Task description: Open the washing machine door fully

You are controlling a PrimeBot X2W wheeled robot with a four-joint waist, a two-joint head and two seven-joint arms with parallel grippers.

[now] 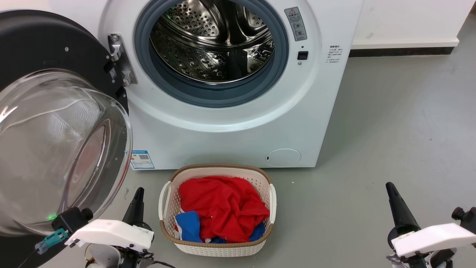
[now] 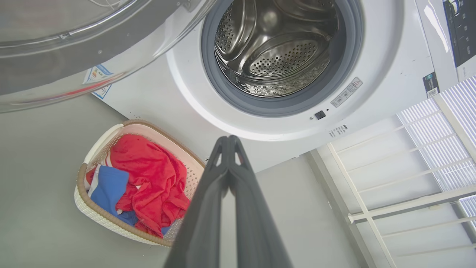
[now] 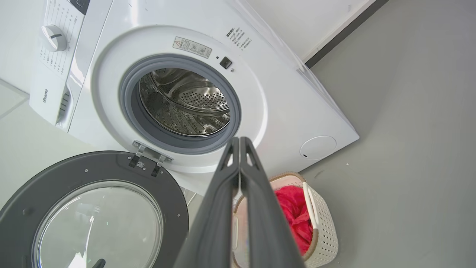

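I see the washing machine door [image 1: 55,130] standing swung out on my left, clear of the opening, with its inner face turned towards the head camera. It is a broad black disc, dotted with small screws, and a clear glass bowl [image 1: 63,156] bulges out of its centre and catches pale reflections. A metal hinge [image 1: 119,59] ties it to the left edge of the washing machine [image 1: 230,134]. From the right wrist the door [image 3: 93,208] looks swung far round, its face lying close to the plane of the machine's front.

The opening is uncovered: a grey gasket [image 1: 215,96] rings the perforated steel drum [image 1: 212,41]. Low on the white front are a blue label [image 1: 142,160] and a round flap [image 1: 283,157].

My left gripper [image 1: 139,191] sits low, just beside the bowl's lower edge and apart from it, fingers pressed together on nothing. My right gripper [image 1: 388,185] is well off to the right over the grey floor [image 1: 390,149], likewise closed and empty.

A white laundry basket [image 1: 217,247] stands on the floor before the machine, holding a red cloth [image 1: 223,206].
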